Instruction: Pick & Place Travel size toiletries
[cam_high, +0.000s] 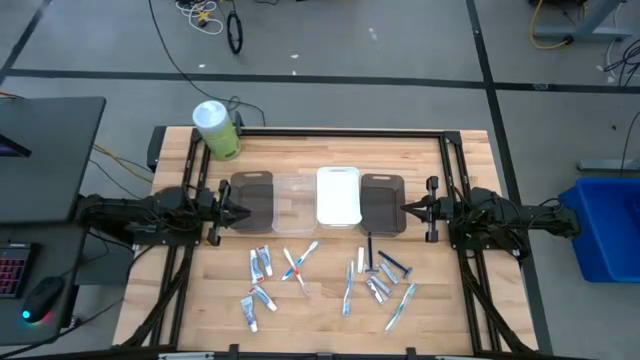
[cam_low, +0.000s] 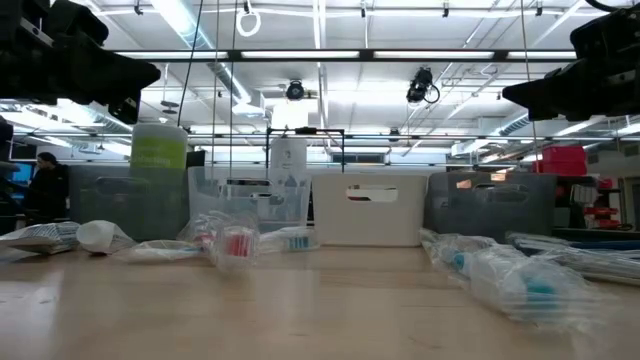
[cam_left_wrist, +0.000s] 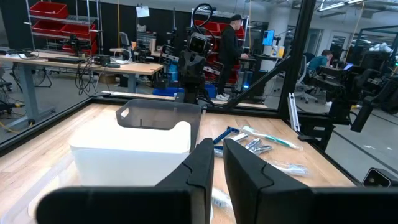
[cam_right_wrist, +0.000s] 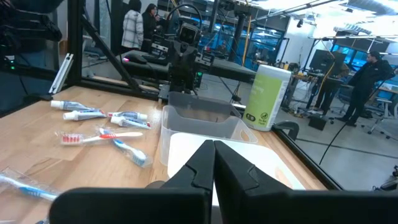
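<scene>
Four trays sit in a row across the middle of the worktop (cam_high: 200, 300): a dark tray (cam_high: 252, 199) nearest the left edge, a clear tray (cam_high: 293, 200), a white tray (cam_high: 338, 195) and a second dark tray (cam_high: 382, 203) nearest the right edge. The travel size toiletries (cam_high: 325, 278) lie loose on the bare wood between this row and the near edge, in two scattered groups: toothpaste tubes (cam_high: 260, 265) and two toothbrushes (cam_high: 299, 262) toward the left, razors (cam_high: 392, 264), silvery tubes and more brushes toward the right. A green-white canister (cam_high: 216, 129) stands at the far left corner. The left gripper (cam_high: 243, 212) hangs beside the left end of the tray row, jaws nearly together and holding nothing. The right gripper (cam_high: 404, 209) hangs at the right end of the row, jaws pressed together and empty.
</scene>
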